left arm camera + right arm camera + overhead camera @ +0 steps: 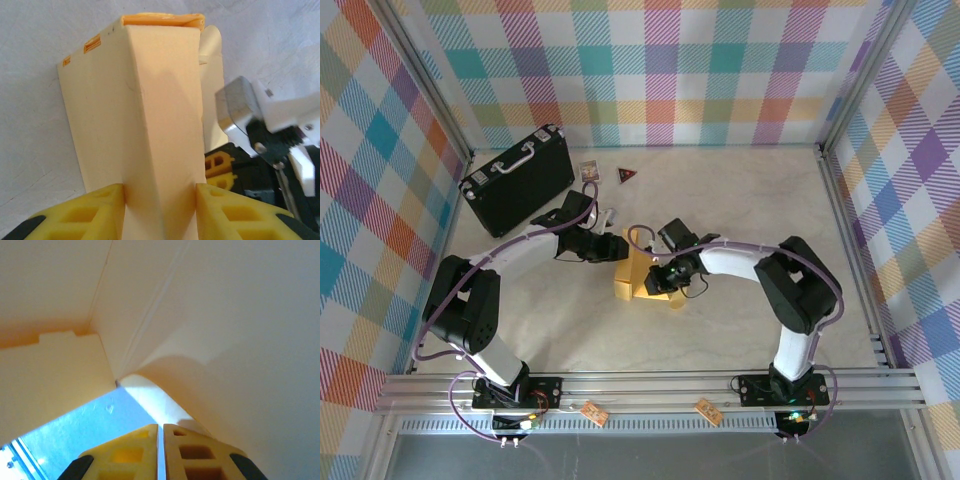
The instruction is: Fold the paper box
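Left end effector (160, 202) pinching paper box (150, 115) | right end effector (160, 437) pressed together | case (517, 178) shut, 10 o'clock of box

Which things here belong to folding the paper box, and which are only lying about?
Job in hand:
- paper box
- left gripper
- right gripper

Lying about:
- black case
- small card
- dark red triangle
- orange tags on the front rail

Paper box (638, 280): mustard-yellow cardboard, part-folded, no longer a flat sheet. Sits mid-bench (750, 200) with its walls raised. Close up, one long creased wall rises narrow, and the neighbouring panel carries small slots (92, 45) near its far edge.
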You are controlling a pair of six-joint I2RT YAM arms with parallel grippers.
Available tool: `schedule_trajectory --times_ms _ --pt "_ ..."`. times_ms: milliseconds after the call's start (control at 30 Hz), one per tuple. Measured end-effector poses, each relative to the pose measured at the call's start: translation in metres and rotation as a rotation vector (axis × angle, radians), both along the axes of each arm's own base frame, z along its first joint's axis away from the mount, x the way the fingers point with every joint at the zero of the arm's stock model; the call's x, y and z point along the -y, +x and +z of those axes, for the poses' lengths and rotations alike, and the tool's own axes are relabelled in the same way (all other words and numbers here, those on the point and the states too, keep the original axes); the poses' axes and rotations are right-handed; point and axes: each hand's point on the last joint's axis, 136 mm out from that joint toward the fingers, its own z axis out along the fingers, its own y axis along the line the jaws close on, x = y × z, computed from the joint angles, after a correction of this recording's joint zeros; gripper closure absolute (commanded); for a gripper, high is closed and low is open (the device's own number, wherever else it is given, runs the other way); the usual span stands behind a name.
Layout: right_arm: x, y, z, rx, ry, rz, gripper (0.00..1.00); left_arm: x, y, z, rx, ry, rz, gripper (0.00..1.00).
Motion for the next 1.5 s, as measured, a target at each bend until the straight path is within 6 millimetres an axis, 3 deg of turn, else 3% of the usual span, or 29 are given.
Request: schedule_trajectory --times_ms 133,300,667,967,1267,1500 --pt "0.009 -0.009 0.004 -0.007 -0.01 -0.003 0.87 0.0 0.0 0.0 0.0 0.0 0.0 0.61" --pt "0.017 -0.019 -0.007 -0.04 -0.038 -0.003 0.87 0.0 0.0 0.0 0.0 0.0 0.0 0.61" --pt "0.015 -0.016 -0.018 -0.101 -0.077 -0.005 0.88 0.0 0.001 0.0 0.002 0.0 0.001 0.61" --pt "0.014 -0.016 -0.01 -0.093 -0.049 -0.014 0.88 0.0 0.001 0.0 0.002 0.0 0.001 0.61" --pt "-0.009 0.003 0.015 -0.054 0.041 -0.026 0.88 0.0 0.0 0.0 0.001 0.0 0.001 0.61" --pt "-0.02 0.0 -0.007 -0.098 0.044 -0.017 0.87 0.0 0.0 0.0 0.001 0.0 0.001 0.61"
